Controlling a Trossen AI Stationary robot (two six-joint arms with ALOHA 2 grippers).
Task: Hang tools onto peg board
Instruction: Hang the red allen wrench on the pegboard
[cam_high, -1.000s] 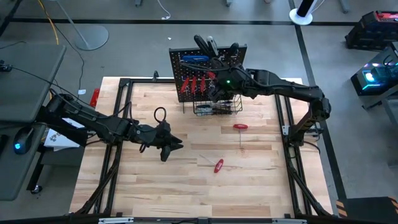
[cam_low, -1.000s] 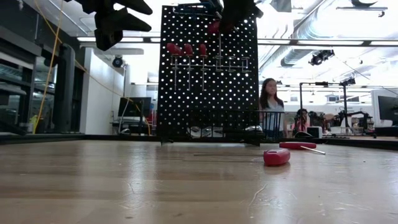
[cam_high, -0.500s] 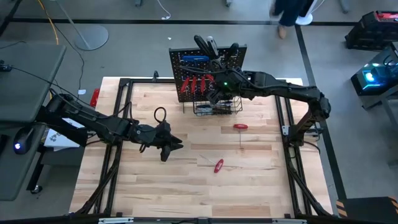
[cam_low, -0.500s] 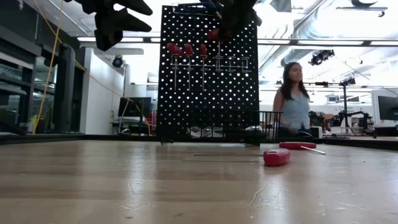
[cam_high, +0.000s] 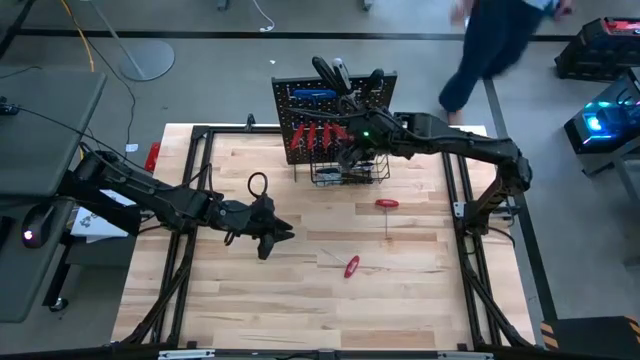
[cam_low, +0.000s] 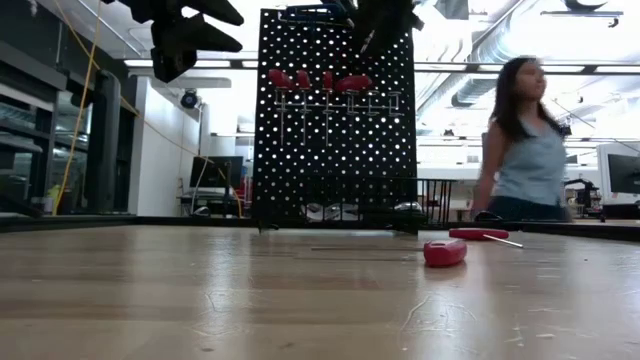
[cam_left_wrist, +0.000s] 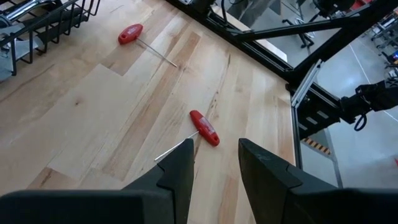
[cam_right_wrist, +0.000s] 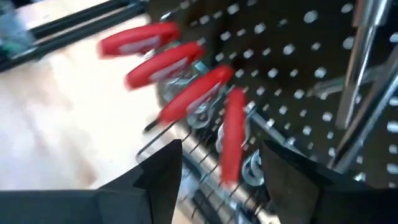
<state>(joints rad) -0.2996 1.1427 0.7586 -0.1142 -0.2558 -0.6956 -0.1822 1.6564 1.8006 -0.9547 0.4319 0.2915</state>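
The black peg board (cam_high: 300, 125) (cam_low: 335, 150) stands upright at the table's far middle, a wire basket (cam_high: 350, 173) at its foot. Several red-handled tools (cam_low: 312, 79) (cam_right_wrist: 163, 65) hang from its hooks in a row. My right gripper (cam_high: 348, 150) (cam_right_wrist: 221, 152) is open at the board, its fingers on either side of the rightmost hung handle (cam_right_wrist: 233, 140) and apart from it. Two more red-handled tools (cam_high: 386, 204) (cam_high: 351, 266) lie flat on the wood. My left gripper (cam_high: 270, 232) (cam_left_wrist: 214, 149) hovers open over the table's left middle, with nothing in it.
A blue tool (cam_high: 313, 93) and black-handled tools (cam_high: 330, 70) sit at the board's top. A black loop (cam_high: 258, 183) sits on top of my left gripper. Black frame rails (cam_high: 455, 190) border the table. A person (cam_low: 525, 140) passes behind the far right corner.
My right gripper has stayed at the peg board with a red-handled tool and opened, letting go of it. The tool now hangs in the row beside the other red handles. A person has walked toward the right behind the table.
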